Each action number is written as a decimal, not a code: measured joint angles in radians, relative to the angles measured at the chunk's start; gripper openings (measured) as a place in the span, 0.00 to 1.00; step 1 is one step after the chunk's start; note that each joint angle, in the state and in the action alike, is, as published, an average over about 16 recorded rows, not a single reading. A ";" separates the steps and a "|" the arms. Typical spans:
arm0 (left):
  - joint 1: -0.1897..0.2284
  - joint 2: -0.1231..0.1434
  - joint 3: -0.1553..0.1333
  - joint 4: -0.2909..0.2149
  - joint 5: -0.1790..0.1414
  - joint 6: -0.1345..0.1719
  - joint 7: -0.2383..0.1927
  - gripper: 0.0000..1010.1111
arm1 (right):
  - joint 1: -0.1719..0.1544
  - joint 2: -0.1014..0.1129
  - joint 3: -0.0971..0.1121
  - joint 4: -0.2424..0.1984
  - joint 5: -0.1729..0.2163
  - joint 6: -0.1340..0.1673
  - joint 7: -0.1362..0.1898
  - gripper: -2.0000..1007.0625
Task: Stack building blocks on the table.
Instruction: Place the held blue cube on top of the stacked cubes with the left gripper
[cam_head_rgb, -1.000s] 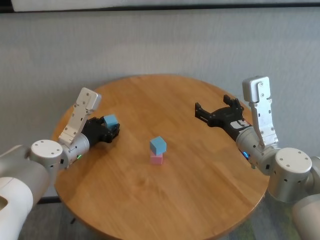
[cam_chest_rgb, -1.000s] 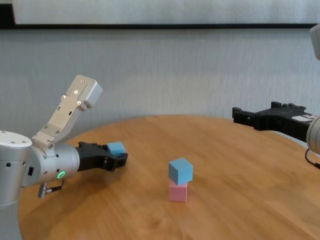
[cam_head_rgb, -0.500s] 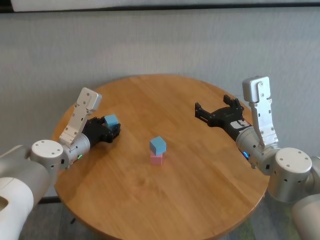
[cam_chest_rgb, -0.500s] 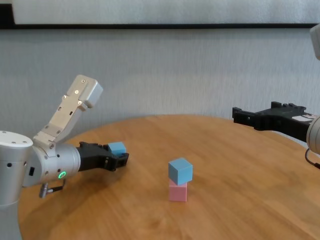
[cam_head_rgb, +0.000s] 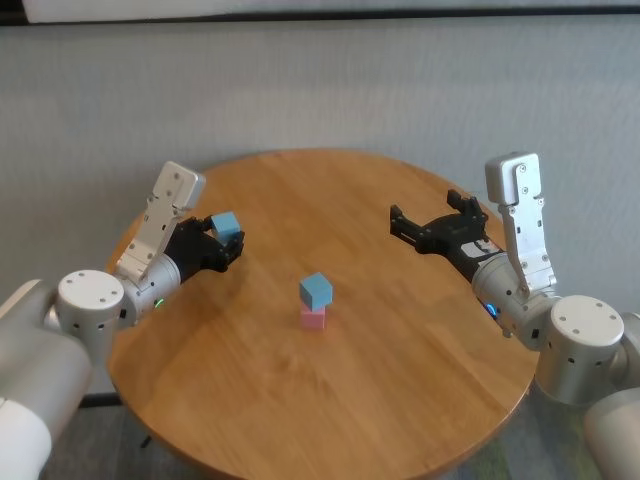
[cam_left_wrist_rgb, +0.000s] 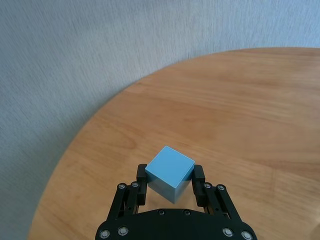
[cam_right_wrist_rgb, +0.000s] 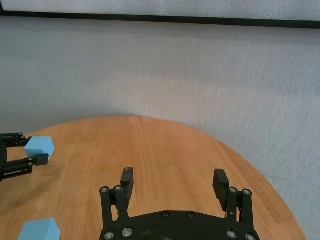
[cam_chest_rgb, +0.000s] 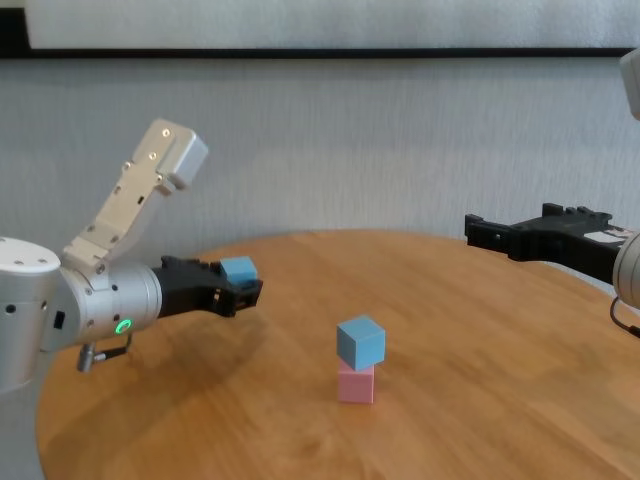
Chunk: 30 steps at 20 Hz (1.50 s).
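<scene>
Clamped in the left gripper (cam_chest_rgb: 243, 290), the second blue cube (cam_chest_rgb: 238, 269) has been lifted off the table (cam_chest_rgb: 480, 330), left of the pink-and-blue stack (cam_chest_rgb: 359, 360) it should top; the right gripper (cam_chest_rgb: 500, 236) is held wide open, empty.

Held blue cube (cam_left_wrist_rgb: 169, 172): lower faces visible between the left gripper (cam_left_wrist_rgb: 170, 186) fingers in the left wrist view, and in the chest view only its top part shows above the fingers. Right wrist view cuts off the stacked blue cube (cam_right_wrist_rgb: 40, 232) at the bottom edge, pink cube under it not in that picture; right gripper (cam_right_wrist_rgb: 173, 186) body also cut off there. Tabletop (cam_chest_rgb: 480, 330) runs off the chest view's bottom and right edges, and the right arm is cropped at the right edge.
</scene>
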 joint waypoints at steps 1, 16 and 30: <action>0.019 0.006 0.000 -0.043 0.000 0.015 -0.001 0.55 | 0.000 0.000 0.000 0.000 0.000 0.000 0.000 1.00; 0.167 0.036 0.069 -0.399 -0.014 0.140 -0.058 0.55 | 0.000 0.000 0.000 0.000 0.000 0.000 0.000 1.00; 0.247 0.080 0.119 -0.584 -0.027 0.206 -0.063 0.55 | 0.000 0.000 0.000 0.000 0.000 0.000 0.000 1.00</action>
